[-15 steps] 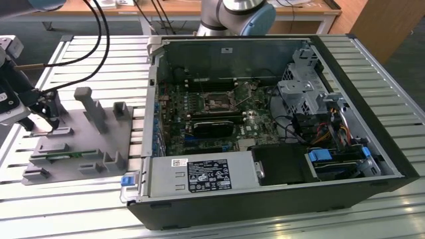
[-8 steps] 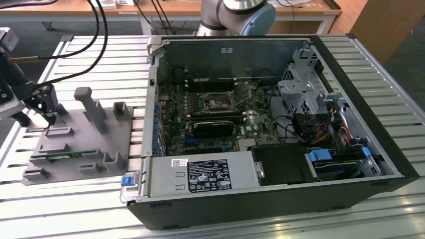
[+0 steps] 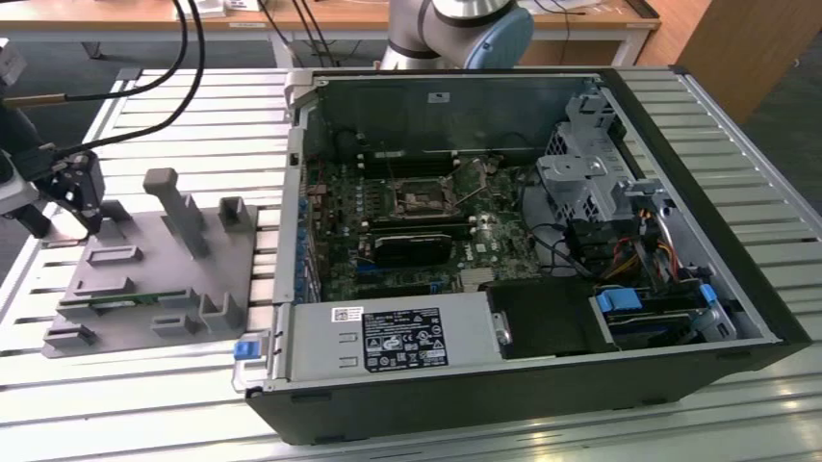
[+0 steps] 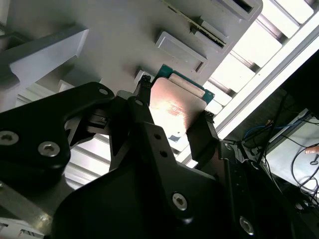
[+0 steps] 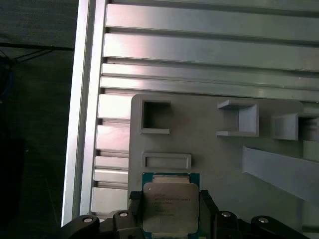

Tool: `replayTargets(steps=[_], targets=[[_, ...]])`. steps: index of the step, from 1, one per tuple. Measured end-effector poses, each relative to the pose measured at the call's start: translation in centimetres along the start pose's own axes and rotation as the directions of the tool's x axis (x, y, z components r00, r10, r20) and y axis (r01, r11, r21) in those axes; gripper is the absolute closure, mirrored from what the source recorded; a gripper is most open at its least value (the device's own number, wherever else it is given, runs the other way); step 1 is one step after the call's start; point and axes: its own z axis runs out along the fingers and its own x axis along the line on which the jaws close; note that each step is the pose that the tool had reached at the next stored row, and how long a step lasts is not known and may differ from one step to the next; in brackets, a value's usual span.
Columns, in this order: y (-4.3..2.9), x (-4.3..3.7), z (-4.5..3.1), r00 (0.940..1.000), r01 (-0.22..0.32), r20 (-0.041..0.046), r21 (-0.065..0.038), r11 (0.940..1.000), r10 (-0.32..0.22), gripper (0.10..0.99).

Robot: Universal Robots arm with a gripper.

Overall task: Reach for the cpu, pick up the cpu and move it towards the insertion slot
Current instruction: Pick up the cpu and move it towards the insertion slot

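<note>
The cpu (image 5: 170, 206), a silvery square chip with a green rim, sits between my gripper's (image 5: 170, 201) two black fingers (image 5: 133, 209), which press on its opposite edges. In the second wrist view the cpu (image 4: 175, 107) shows the same way, clamped in the gripper (image 4: 174, 103) just over the grey holder plate (image 4: 119, 35). In the exterior view the gripper (image 3: 80, 204) is at the far left, over the grey holder plate (image 3: 154, 274). The insertion slot (image 3: 418, 200) lies well to the exterior view's right, on the motherboard inside the open computer case.
The grey holder plate carries upright posts (image 3: 173, 207) and a green memory strip (image 3: 110, 300). The black computer case (image 3: 719, 202) lies open on a slatted aluminium table (image 3: 154, 395), with a power supply (image 3: 385, 339) and drive cage (image 3: 584, 183) inside. Cables (image 3: 141, 106) hang near the arm.
</note>
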Motion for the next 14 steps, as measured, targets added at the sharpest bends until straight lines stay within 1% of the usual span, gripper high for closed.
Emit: replayTargets(steps=[14], targets=[[0.19,-0.01,-2.02,1.0000,0.000,0.0000,0.001,1.0000,0.000,0.545]])
